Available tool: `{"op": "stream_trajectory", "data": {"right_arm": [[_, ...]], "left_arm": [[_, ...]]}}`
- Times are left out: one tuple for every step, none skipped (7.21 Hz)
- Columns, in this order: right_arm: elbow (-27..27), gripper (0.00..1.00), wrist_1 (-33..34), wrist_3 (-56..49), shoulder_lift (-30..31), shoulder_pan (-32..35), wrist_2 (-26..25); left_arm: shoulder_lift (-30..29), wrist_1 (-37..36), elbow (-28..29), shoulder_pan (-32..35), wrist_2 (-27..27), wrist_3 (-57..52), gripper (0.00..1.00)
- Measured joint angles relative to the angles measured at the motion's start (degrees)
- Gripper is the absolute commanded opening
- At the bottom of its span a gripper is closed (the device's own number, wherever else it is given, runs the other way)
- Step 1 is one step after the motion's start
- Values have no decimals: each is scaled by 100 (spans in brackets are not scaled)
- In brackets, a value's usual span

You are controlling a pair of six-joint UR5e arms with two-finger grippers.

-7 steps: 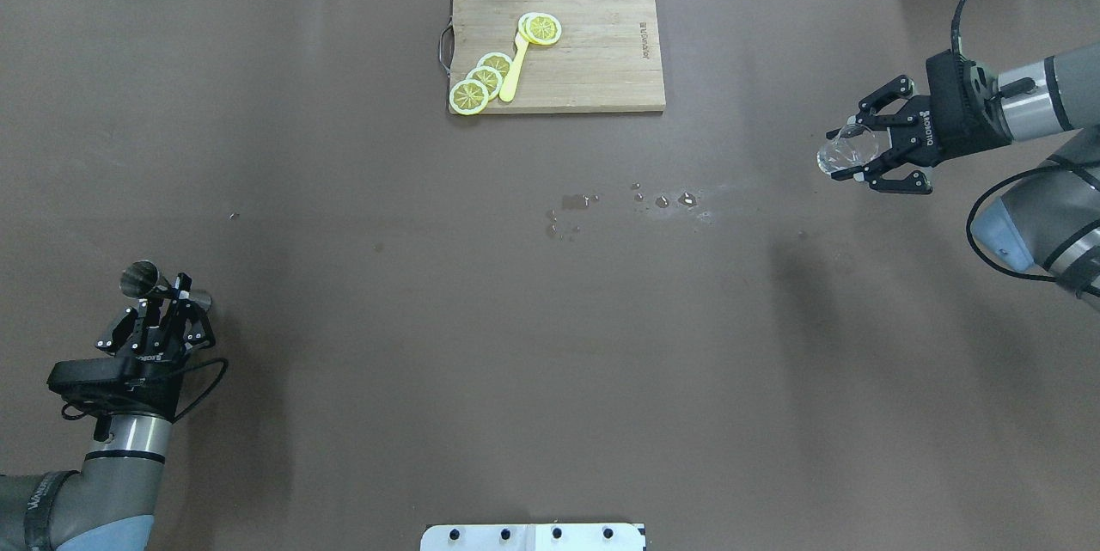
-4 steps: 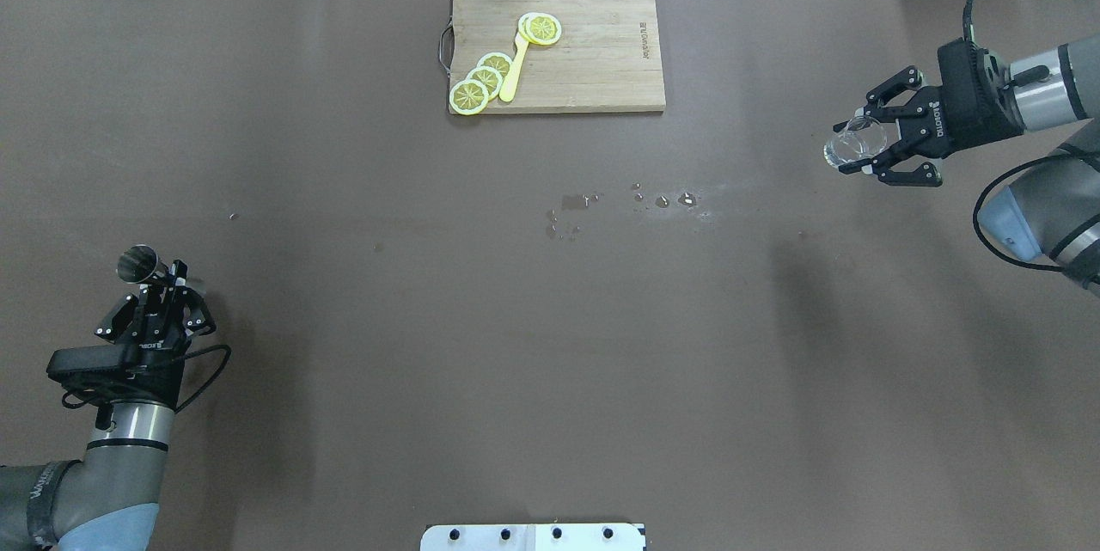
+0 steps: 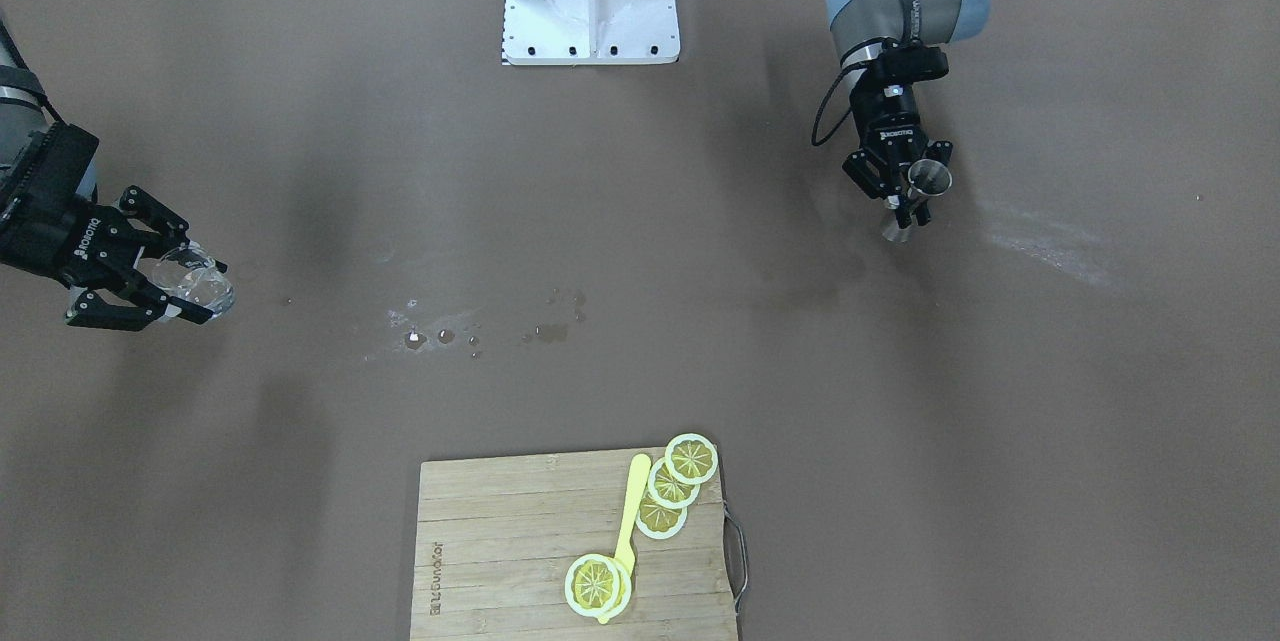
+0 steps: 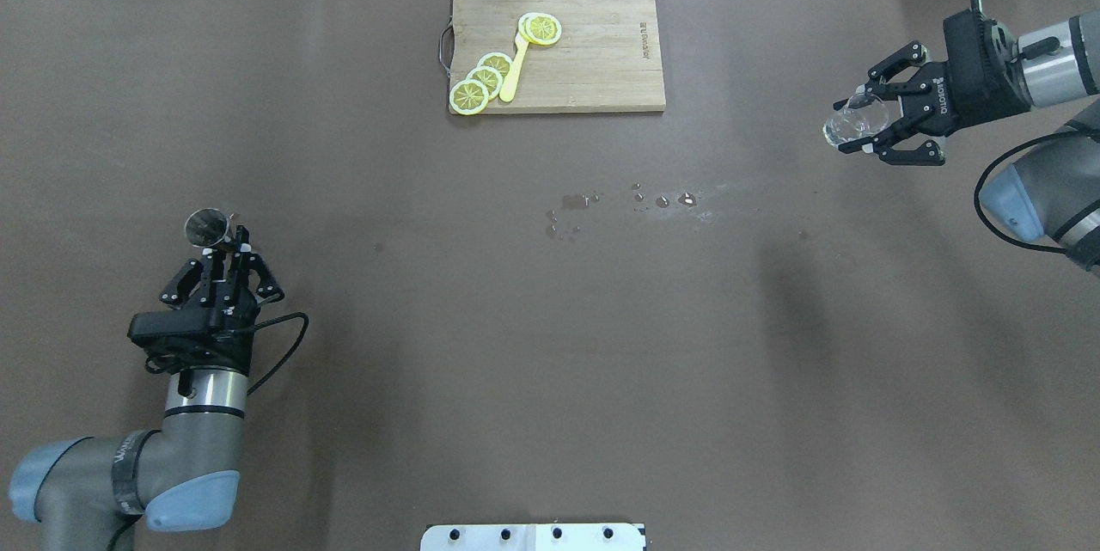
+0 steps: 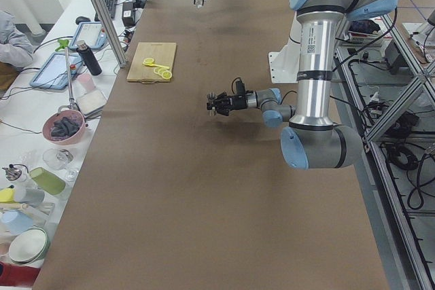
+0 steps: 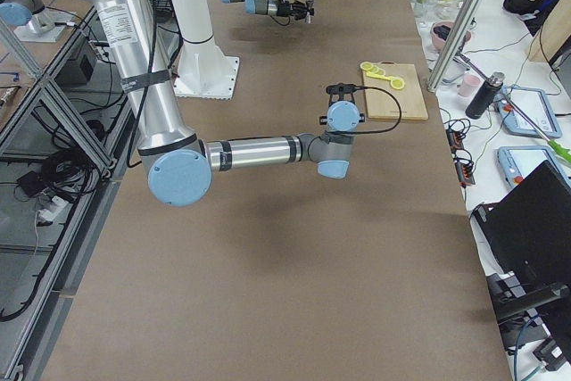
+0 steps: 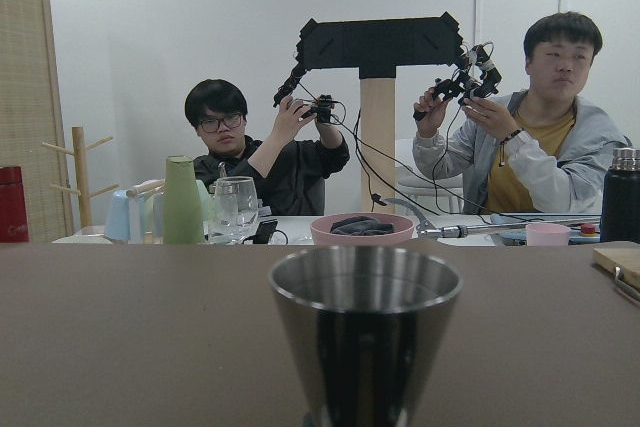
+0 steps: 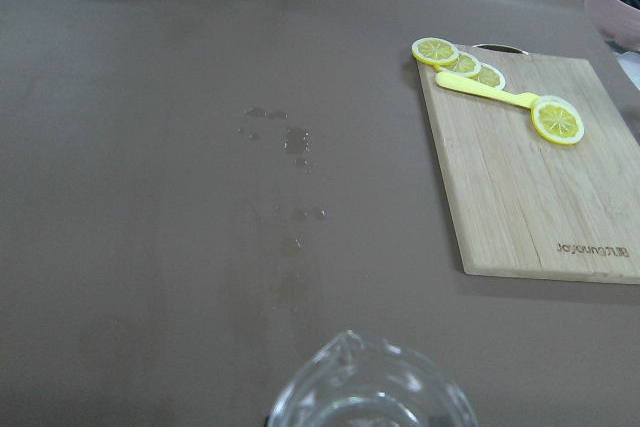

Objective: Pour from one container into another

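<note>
The glass beaker (image 4: pixel 849 126) is clamped in the right gripper (image 4: pixel 856 121), held above the table well to the robot's right of the cutting board (image 4: pixel 601 61). The steel jigger (image 4: pixel 206 226) is clamped upright in the left gripper (image 4: pixel 230 243), far off the board's opposite side. Droplets (image 4: pixel 662 200) spot the brown table cover (image 4: pixel 550 362) near the board. Two people (image 7: pixel 250 147) sit beyond the table. The beaker's contents cannot be made out, and the right wrist view crops its base.

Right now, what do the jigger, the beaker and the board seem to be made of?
Jigger: probably polished steel; its grey wall shows dark reflections and a bright rim.
Beaker: likely clear glass, perhaps plastic; the table shows through it.
Board: wood or bamboo, matt; pale strips with grain.
</note>
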State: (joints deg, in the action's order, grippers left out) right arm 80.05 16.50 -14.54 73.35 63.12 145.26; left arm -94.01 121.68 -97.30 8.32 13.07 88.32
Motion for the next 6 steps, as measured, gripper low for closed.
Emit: {"op": "stream_trajectory", "data": {"right_arm": [[265,0,435,-3,-75,5,6],[436,0,749,-4,-170,16,9],[541,0,936,-7,-251,46,13],[675,0,1167,-32,-312,87,23],[907,0,1519,-93,-335,116,34],[1202,0,1962,-250,-318,140,22]], "left_arm": [[-316,18,0,79,116,-507,0],[-677,33,13,246,346,-959,0],[-1060,56,67,485,643,-1344,0],[-1385,124,224,655,816,-1565,0],[-1755,217,451,761,890,-1668,0],[-2122,280,638,822,924,-1853,0]]}}
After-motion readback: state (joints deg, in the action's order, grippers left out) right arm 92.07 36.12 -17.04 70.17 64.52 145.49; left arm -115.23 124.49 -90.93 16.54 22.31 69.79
